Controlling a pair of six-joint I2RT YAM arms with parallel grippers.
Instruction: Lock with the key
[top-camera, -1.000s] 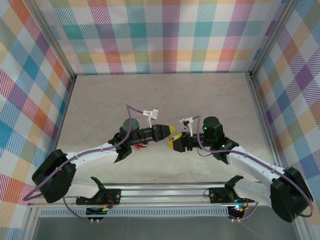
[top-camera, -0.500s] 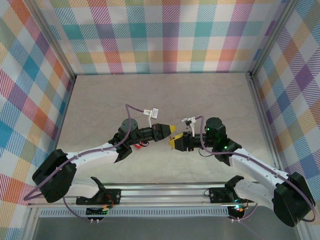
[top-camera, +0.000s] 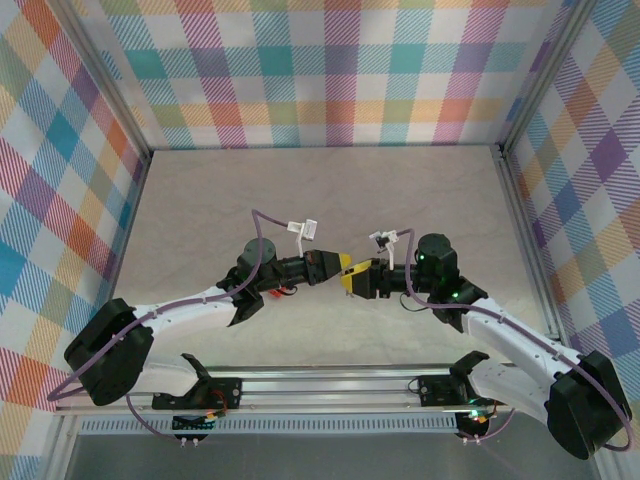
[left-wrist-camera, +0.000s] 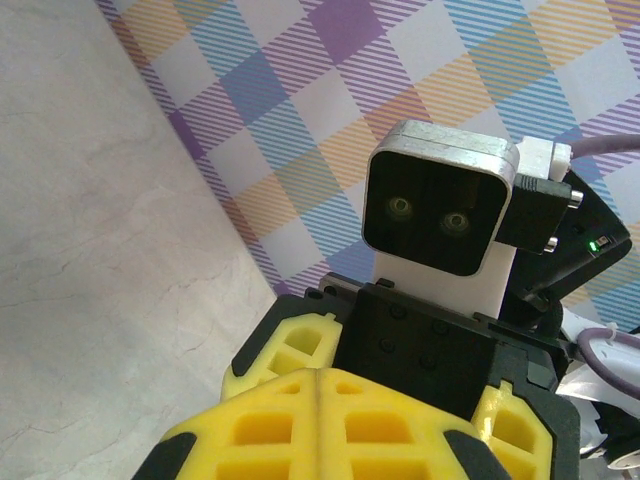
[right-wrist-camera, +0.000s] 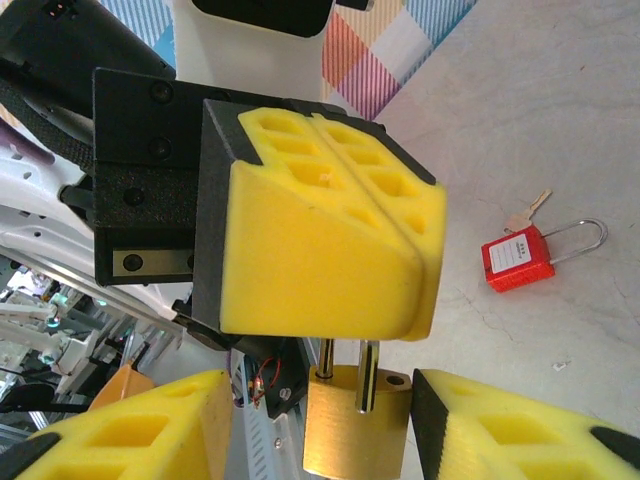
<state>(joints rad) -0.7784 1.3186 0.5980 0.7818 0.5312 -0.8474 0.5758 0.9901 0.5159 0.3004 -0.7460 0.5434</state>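
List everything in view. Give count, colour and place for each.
table: one, beige, under the whole scene
walls: three, multicoloured plaid, around the table
brass padlock: one, gold, held up off the table by its shackle
red padlock: one, red with a silver shackle, lying on the table
keys: two, pale metal, one on the table beside the red padlock, one at the brass padlock
arms: two, white and black, reaching from the near edge to the centre
left claw: one, yellow, shut on the brass padlock's shackle
right claw: one, yellow, open around the brass padlock's body
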